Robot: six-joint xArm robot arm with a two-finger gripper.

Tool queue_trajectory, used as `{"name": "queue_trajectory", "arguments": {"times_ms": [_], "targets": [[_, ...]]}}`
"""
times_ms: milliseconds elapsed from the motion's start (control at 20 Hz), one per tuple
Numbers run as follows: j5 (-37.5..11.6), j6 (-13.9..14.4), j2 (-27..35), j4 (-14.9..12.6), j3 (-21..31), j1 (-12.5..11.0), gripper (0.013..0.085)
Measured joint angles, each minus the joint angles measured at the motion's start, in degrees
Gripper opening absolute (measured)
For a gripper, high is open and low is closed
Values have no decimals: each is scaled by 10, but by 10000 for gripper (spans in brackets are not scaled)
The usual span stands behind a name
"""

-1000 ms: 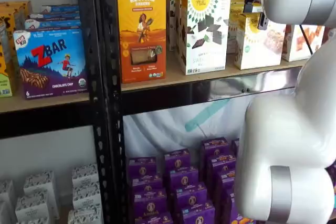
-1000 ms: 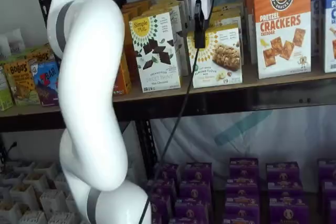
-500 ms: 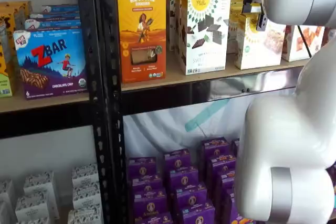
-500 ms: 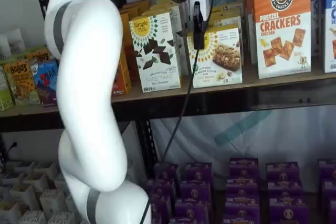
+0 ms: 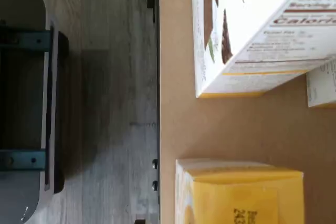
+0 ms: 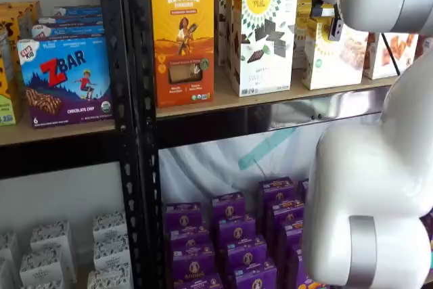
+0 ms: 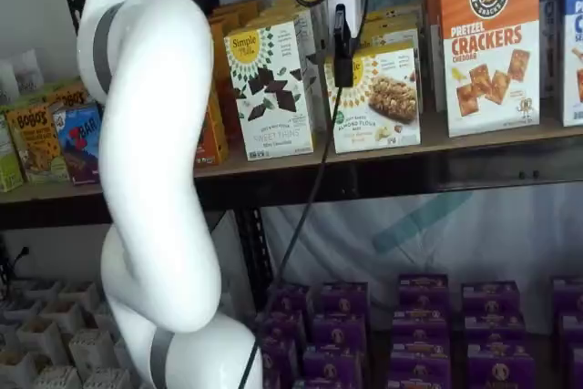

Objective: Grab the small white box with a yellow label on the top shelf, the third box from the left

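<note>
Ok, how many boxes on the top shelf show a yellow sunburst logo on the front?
2: the tall chocolate-pieces box and, beside it, the small white box. More may stand hidden in the rows behind them.

- The small white box (image 7: 378,97) stands up straight on the shelf (image 7: 474,138). It has a yellow round logo and pale bars.
- The shelf is tan wood.

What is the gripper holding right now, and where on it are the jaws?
Nothing; it is open and empty. The gripper shows side-on in front of the small white box, with no visible grip.
</note>
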Motion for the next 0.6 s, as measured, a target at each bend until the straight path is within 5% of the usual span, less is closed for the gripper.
{"name": "queue_trajectory", "arguments": {"times_ms": [600], "targets": [[1, -1, 6, -1, -8, -1, 850]]}}
